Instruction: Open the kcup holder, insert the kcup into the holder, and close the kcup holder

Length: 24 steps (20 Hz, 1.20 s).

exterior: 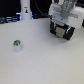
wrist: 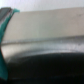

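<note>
The kcup (exterior: 17,46) is what I'm watching first: a tiny white pod with a green top, sitting upright on the pale tabletop (exterior: 45,62), out toward 9 o'clock in the exterior view. It's all by itself there, nothing touching it, with open surface on every side.

Over at about 2 o'clock in that same view I've got the arm's white head with the end effector (exterior: 62,31) hanging under it. It's well apart from the kcup, pretty much across the frame from it. There's a dark blocky shape right at the fingers, and honestly I can't tell if that's the kcup holder or just part of the arm's own hardware, it's too blurry. Same goes for the fingers: I cannot tell from either camera whether they're spread or pressed together.

At 11 o'clock, back along the far edge, there's a white bottle-shaped thing (exterior: 25,11) standing upright, with dark clutter behind it that I can't make out.

The wrist view is basically useless right now. It's filled with a smeared grey, shiny surface (wrist: 47,32) running across the frame, darker below, plus a sliver of teal (wrist: 5,20) at one edge. Way too close and out of focus to say what any of it is.
</note>
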Available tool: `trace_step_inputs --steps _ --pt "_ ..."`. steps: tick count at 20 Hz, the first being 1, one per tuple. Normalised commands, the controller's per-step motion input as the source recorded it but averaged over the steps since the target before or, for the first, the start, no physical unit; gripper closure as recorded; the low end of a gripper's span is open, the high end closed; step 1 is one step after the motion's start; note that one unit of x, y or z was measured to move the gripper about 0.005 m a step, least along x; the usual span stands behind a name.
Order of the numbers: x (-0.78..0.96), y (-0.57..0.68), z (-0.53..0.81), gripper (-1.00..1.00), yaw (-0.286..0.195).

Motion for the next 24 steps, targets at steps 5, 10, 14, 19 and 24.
trace_step_inputs --steps 5,10,14,19,24 --pt "0.96 -0.32 0.26 1.0 -0.075" --pt "0.91 -0.31 0.24 1.0 -0.067" --pt "0.72 -0.22 0.12 1.0 -0.022" --pt "0.81 -0.28 0.21 1.0 -0.067" --pt "0.91 -0.33 0.27 1.0 -0.085"
